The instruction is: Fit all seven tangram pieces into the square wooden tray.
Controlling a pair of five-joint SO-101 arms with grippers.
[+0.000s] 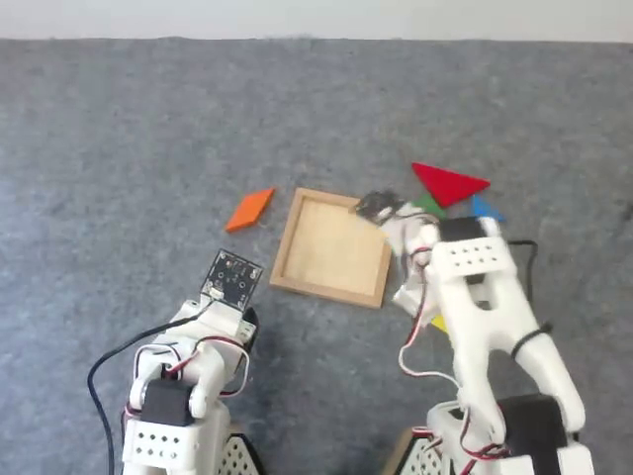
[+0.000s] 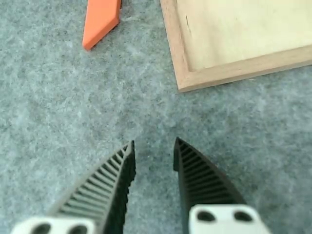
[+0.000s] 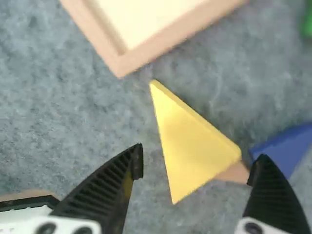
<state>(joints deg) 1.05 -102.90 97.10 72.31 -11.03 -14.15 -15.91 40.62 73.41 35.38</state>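
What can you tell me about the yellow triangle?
The yellow triangle is a flat piece with a smooth, bright top. A tan strip shows at one corner, part of another piece under it. It seems to lie partly on the tan piece, just off a corner of the wooden tray and not touching it. The right gripper hovers over it, fingers open on either side. A blue piece sits by one corner; whether they touch is unclear.
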